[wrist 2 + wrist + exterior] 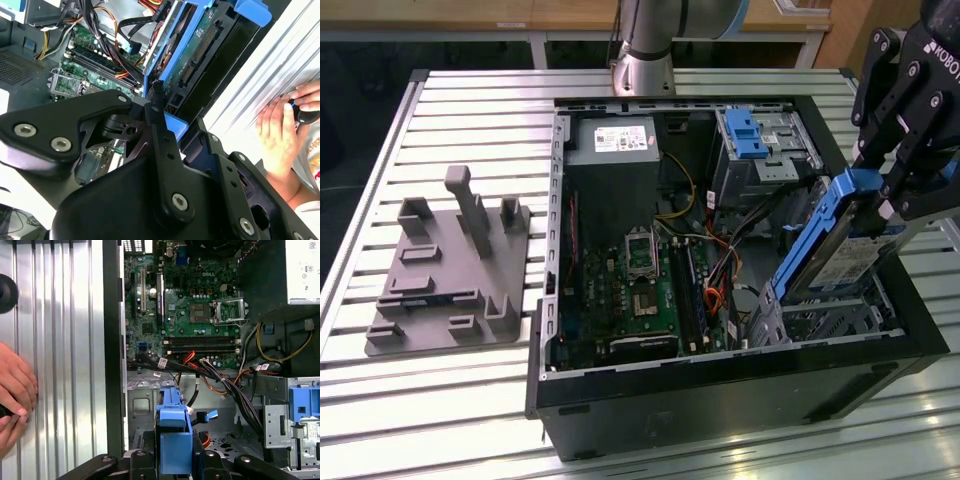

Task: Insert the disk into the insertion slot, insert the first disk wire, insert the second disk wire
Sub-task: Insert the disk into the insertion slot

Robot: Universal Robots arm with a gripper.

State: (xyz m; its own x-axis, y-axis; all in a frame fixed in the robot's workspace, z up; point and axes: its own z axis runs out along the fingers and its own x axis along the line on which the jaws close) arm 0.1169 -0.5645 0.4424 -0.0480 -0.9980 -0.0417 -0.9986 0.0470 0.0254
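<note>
Now the black gripper [882, 198] is clamped on the blue-framed silver hard disk [840, 258], tilted over the low perforated silver insertion slot [835, 320], at the exterior view's right.

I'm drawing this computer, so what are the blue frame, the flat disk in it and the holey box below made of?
The blue frame looks like smooth plastic: bright even colour, moulded tabs. The disk seems silver metal with a white, probably paper, label. The insertion slot, that holey box, looks like thin sheet metal: dull silver, punched holes, folded edges.
</note>
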